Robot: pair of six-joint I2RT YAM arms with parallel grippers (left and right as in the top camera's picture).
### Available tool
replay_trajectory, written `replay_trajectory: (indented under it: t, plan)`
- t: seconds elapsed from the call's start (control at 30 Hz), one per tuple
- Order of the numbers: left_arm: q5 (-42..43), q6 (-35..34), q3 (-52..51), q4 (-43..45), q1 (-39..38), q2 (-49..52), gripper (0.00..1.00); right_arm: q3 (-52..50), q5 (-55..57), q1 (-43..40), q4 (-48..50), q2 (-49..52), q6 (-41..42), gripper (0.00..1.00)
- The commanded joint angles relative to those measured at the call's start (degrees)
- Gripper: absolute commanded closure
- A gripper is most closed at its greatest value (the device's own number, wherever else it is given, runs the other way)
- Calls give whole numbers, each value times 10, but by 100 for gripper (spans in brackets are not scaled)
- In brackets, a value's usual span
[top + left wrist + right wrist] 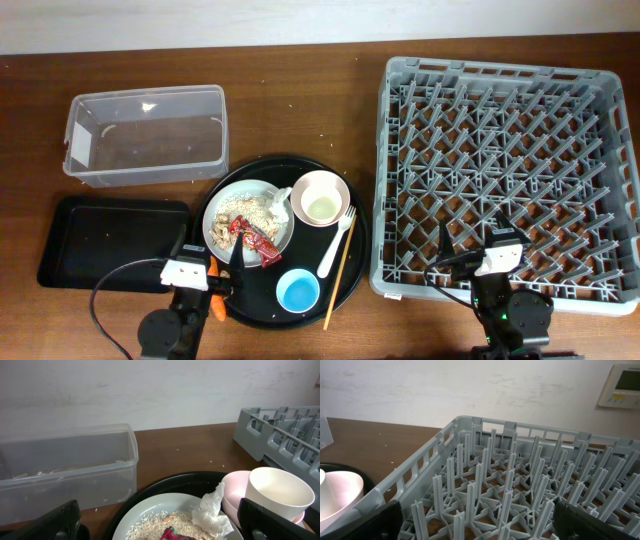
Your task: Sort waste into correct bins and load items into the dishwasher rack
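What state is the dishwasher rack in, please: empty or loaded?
Empty: the dishwasher rack shows only bare pegs and lattice floor overhead.

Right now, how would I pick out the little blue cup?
Left of the big grey rack lies a round black tray. On its near edge, beside the chopsticks, stands the cup. It alone is bright blue; the other cup is white.

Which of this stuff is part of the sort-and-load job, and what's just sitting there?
Job: red wrapper, tissue, food scraps, carrot; clear tub, black rectangular tray; plate, pink bowl, white cup, blue cup, fork, chopsticks; dishwasher rack.

Just there: round black tray, wall panel.
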Motion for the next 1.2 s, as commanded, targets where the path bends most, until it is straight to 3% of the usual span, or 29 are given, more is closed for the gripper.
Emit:
replay_trajectory:
  t: [0.0, 0.17, 0.33, 0.5, 0.73, 1.03, 1.17]
  plan:
    - [6, 11, -3, -1, -2, -4, 0, -3, 1, -5, -3, -4, -4, 2]
    - [5, 11, -3, -1, -2, -4, 0, -3, 0, -5, 0, -4, -2, 2]
    - [6, 8, -3, -1, -2, -4, 0, -3, -1, -5, -2, -4, 81, 2]
    - [6, 2, 10, -11, -2, -3, 0, 24, -12, -5, -12, -3, 91, 2]
    - [6, -29, 92, -92, -2, 49, 0, 128, -12, -5, -114, 29, 91, 2]
    - [19, -35, 273, -217, -2, 255, 0, 307, -12, -5, -271, 208, 91, 2]
    - [34, -35, 404, -311, -3, 395, 0, 424, -12, -5, -384, 328, 91, 2]
